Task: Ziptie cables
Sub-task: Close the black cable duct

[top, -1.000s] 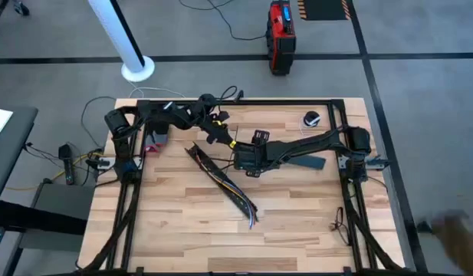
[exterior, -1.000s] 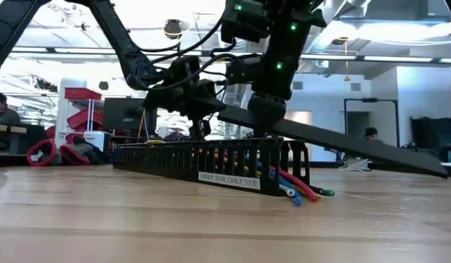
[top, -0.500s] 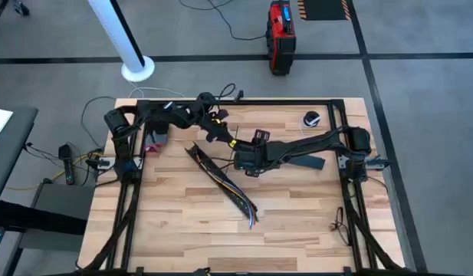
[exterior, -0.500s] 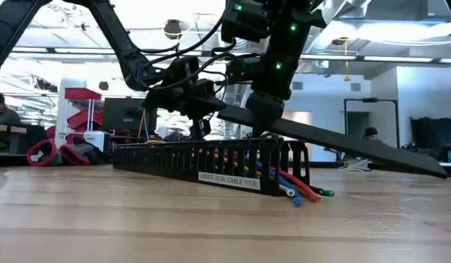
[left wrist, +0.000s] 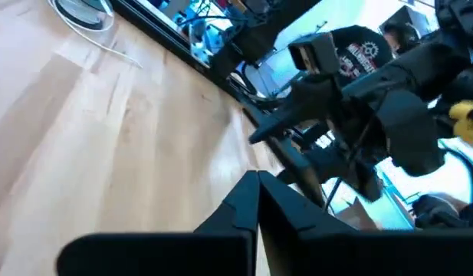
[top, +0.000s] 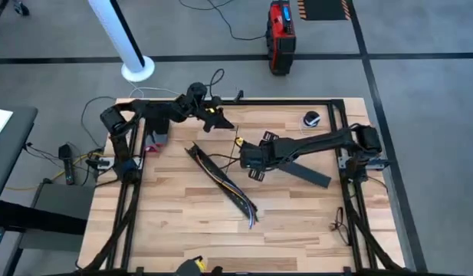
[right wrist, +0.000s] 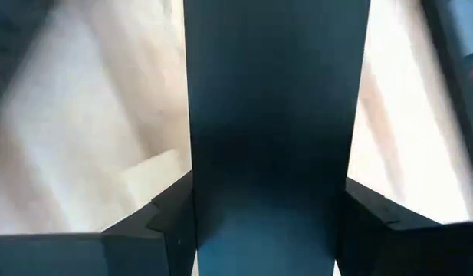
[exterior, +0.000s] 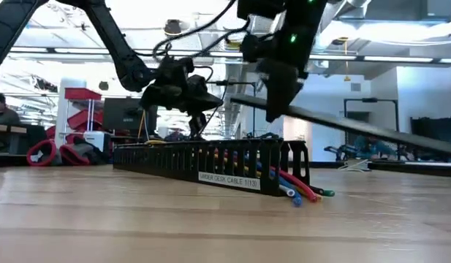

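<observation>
Near the middle of the bench [top: 182, 230], the cables [top: 230, 186] lie in a long black slotted channel [top: 221, 182] that runs slantwise from near the left arm's side toward the front edge; their red, blue and green ends poke out of its nearer end in the low view, resting on the wood [exterior: 302, 193]. Just to the right of the channel's far end, the right gripper [top: 255, 157] hangs above the bench, well clear of the wood in the low view. Its fingers [right wrist: 156, 218] are closed on a flat black strip [top: 301, 172], one finger pressed against each long edge, as the right wrist view shows. The strip slants away from the gripper toward the right edge of the bench and is held off the surface along all its length [exterior: 357, 128]. The left gripper [top: 213, 119] hovers near the back edge, above and beyond the channel's far end, touching nothing. In the left wrist view its fingers [left wrist: 247, 207] meet at their tips, pressed together with nothing between them. A small round dark object [top: 311, 119] sits near the back right corner.
</observation>
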{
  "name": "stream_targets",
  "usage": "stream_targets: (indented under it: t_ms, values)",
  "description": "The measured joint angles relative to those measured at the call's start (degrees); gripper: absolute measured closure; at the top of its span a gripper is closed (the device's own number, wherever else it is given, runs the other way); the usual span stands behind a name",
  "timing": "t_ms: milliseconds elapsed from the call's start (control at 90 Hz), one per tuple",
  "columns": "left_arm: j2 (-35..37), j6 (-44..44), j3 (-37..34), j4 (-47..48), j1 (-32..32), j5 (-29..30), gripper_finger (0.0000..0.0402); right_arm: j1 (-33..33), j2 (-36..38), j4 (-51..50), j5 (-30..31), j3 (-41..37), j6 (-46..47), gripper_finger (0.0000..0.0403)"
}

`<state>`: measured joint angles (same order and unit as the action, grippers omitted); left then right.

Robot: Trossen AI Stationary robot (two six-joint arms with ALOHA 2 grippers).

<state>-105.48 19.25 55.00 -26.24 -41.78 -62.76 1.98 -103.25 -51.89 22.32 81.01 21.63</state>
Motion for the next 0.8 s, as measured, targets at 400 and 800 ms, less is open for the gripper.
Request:
stream_targets:
  t_ms: [400,800]
  values:
    - [13.6,-27.6,0.0,32.6,4.7,12.6,0.0401,2.5,4.7,-0.8,-11.7,0.0,6.1,0.02]
    - [20.3,-44.2,0.0,59.3,20.2,26.4,0.0401,4.0,4.7,-1.9,-14.1,0.0,8.2,0.02]
